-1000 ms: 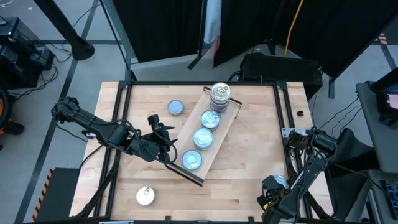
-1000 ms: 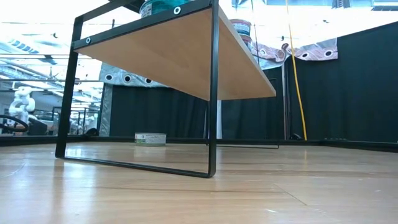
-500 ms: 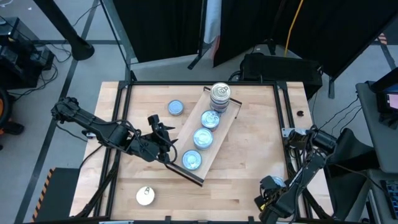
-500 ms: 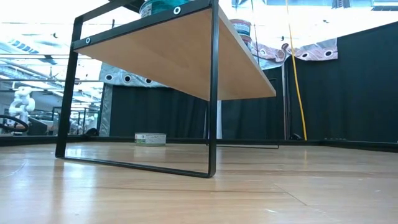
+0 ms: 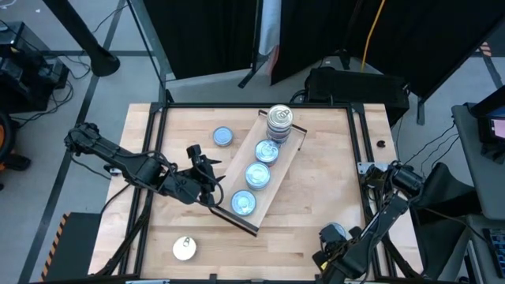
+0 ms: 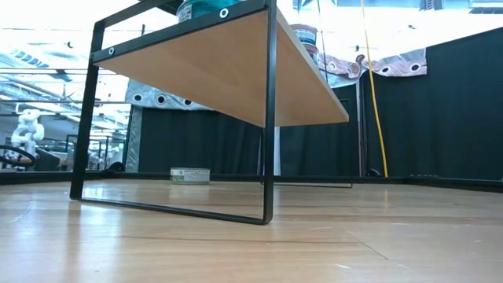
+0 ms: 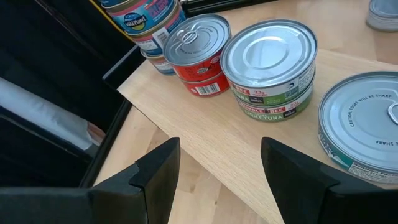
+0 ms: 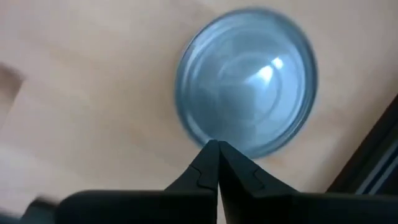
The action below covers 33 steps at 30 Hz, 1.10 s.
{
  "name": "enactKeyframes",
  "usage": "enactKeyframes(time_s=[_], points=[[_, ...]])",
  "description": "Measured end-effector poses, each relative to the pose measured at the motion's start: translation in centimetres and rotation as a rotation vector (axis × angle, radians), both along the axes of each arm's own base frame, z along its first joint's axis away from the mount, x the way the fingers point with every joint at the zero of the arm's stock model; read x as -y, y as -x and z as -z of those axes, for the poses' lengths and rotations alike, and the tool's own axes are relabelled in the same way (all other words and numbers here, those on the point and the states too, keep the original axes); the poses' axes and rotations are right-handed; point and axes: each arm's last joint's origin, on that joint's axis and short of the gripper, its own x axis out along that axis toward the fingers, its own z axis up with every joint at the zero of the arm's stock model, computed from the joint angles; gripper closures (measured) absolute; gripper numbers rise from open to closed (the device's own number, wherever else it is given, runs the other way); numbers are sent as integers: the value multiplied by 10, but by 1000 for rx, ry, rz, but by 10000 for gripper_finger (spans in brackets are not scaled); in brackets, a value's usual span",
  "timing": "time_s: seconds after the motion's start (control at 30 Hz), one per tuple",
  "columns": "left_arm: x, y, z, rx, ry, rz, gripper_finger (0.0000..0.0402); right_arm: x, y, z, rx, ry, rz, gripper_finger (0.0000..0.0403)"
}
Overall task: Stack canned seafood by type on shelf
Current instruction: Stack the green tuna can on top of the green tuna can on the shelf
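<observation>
the left end effector [image 5: 207, 175] hangs released, fingers [image 7: 155, 171] spread, at the shelf's [image 5: 286, 162] long edge toward the bench's [image 5: 316, 205] left side. tins [image 5: 261, 174] sit in a row along the shelf, a taller stack [image 5: 279, 122] at its far end. the right end effector [image 5: 335, 244] is clenched empty near the bench's front right corner, tips over a lone tin [image 8: 245, 81].

1. The dark, jointed left arm reaches in from the left edge of the worktop toward its middle, held raised and stretched out.
2. The left claw [image 5: 211, 183] has its two dark fingers [image 7: 155, 174] spread apart, holding nothing.
3. The dark right arm is folded back at the near right corner.
4. The right claw [image 8: 213, 163] is pressed fully together, tips touching, empty.
</observation>
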Motion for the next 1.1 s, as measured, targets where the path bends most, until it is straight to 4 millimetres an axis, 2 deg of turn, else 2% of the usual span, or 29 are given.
enactKeyframes(time_s=[0.23, 0.43, 0.6, 0.9, 1.1], points=[[2, 1, 0, 0, -1, 8, 175, -6, 0, -11, 1, -31, 15, 403], [2, 1, 0, -3, -8, 13, 175, -2, 1, -3, 26, 12, 41, 403], [3, 1, 0, -3, -8, 19, 175, -3, 1, 5, 50, -23, 64, 403], [5, 2, 0, -7, -15, 31, 175, -7, -1, 5, 78, -65, 65, 403], [5, 2, 0, -7, -15, 31, 175, -11, -2, -3, 82, -75, 68, 403]])
